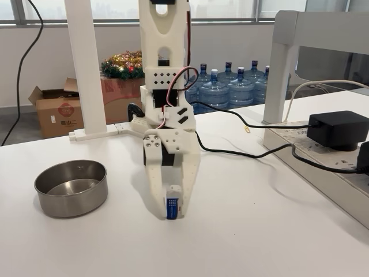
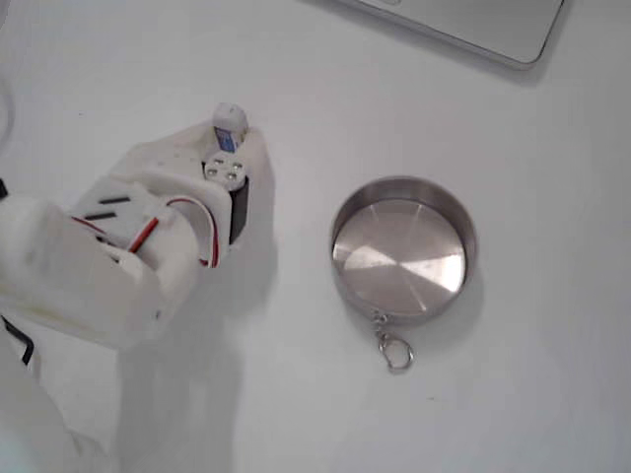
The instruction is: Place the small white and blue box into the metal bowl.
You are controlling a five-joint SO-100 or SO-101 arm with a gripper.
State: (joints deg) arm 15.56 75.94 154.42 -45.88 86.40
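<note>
Small white and blue box [image 1: 173, 208] upright, clamped in white plastic pincer [image 1: 173, 205] on smooth tabletop [image 1: 259, 231]; round steel metal bowl [image 1: 71, 187] at nine o'clock.

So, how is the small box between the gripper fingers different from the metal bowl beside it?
The small white and blue box is far smaller than the metal bowl. The box is rectangular and stands upright; the bowl is round, shallow and open on top. The box is white with a blue front; the bowl is dull grey steel with a keyring at its rim. The gripper stands around the box, while nothing touches the empty bowl. Both rest on the white table.
</note>
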